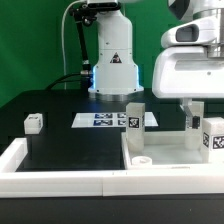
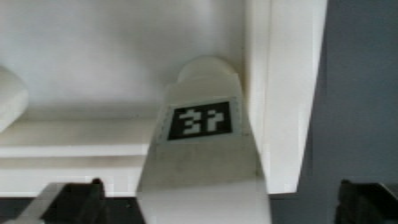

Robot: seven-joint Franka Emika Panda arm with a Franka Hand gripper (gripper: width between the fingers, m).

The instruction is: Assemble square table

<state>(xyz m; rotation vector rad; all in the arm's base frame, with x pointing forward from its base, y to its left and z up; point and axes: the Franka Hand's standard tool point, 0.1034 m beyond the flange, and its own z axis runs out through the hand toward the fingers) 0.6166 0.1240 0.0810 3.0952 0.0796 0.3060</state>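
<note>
Our jaws stand released, straddling a white tagged plastic block leg (image 2: 201, 130) by the white square plastic slab (image 1: 175, 150) at the exterior view's right. Closing off-centre could tip or twist that leg.

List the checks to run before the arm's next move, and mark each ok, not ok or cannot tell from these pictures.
1. The gripper is open: ok.
2. The tagged leg stands between the fingers: ok.
3. Both fingers are clear of the tagged leg: ok.
4. The tagged leg is seated in the slab: cannot tell.
5. The slab rests against the border wall: ok.
6. The spare leg, at the exterior view's left, lies away from the arm: ok.
</note>
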